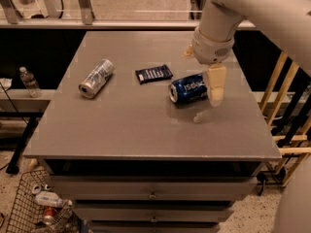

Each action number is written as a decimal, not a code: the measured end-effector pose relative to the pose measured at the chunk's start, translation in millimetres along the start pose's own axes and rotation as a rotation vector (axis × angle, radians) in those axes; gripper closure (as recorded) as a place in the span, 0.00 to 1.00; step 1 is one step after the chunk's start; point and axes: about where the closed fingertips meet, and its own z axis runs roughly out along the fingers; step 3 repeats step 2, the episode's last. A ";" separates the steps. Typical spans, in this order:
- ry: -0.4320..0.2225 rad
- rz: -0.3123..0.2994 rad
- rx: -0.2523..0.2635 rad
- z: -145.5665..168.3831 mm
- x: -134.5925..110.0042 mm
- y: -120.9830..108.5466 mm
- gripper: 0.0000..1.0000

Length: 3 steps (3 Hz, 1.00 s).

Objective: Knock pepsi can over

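The pepsi can (187,90), dark blue with white lettering, lies on its side on the grey table (146,125), right of centre, its silver top facing left. My gripper (208,81) hangs just right of and above the can. One cream finger (216,84) points down beside the can's right end, close to it. The other finger shows only as a tan tip further back. The jaws stand apart and hold nothing.
A slimmer silver-white can (96,78) lies on its side at the table's left. A flat dark snack wrapper (153,74) lies just behind and left of the pepsi can. Wooden rails (286,106) stand to the right. A wire basket (39,208) sits on the floor at lower left.
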 end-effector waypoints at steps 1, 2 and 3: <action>0.054 0.053 0.029 -13.4 21.5 2.8 0.00; 0.104 0.095 0.047 -27.1 36.4 7.1 0.00; 0.104 0.095 0.047 -27.1 36.4 7.1 0.00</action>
